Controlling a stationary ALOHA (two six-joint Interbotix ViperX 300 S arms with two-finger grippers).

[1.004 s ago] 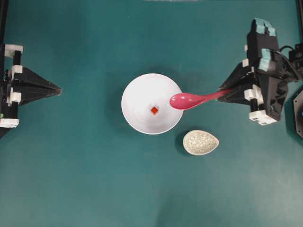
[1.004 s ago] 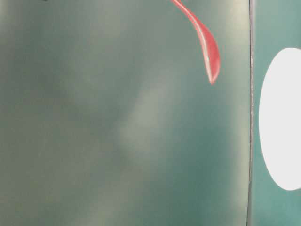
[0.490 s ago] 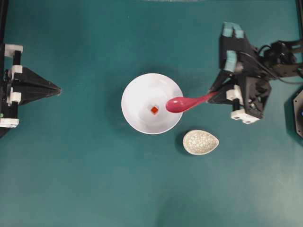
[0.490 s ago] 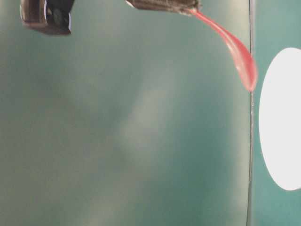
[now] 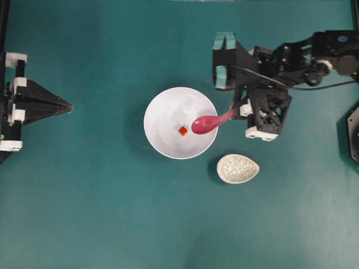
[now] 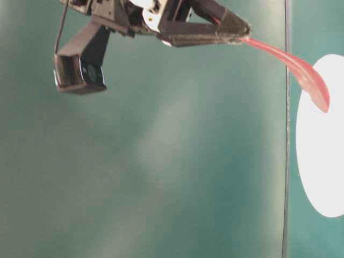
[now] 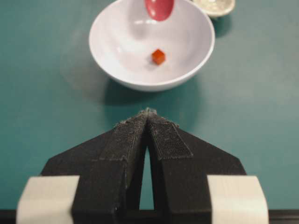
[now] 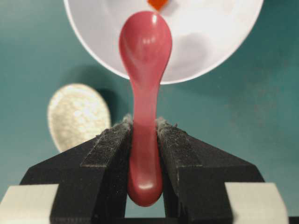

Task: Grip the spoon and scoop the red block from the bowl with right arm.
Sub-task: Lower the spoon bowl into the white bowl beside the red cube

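The right pincer (image 5: 234, 106), clamped on the spoon (image 5: 208, 121) handle, has carried its scoop past the bowl (image 5: 162, 106) rim, close beside the red block (image 5: 183, 130), so scooping looks imminent.

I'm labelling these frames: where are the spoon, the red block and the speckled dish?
spoon (image 8: 145, 42): right wrist view, its oval scoop.
red block (image 5: 183, 130): overhead view, its top face.
speckled dish (image 5: 238, 168): overhead view, its inner surface.
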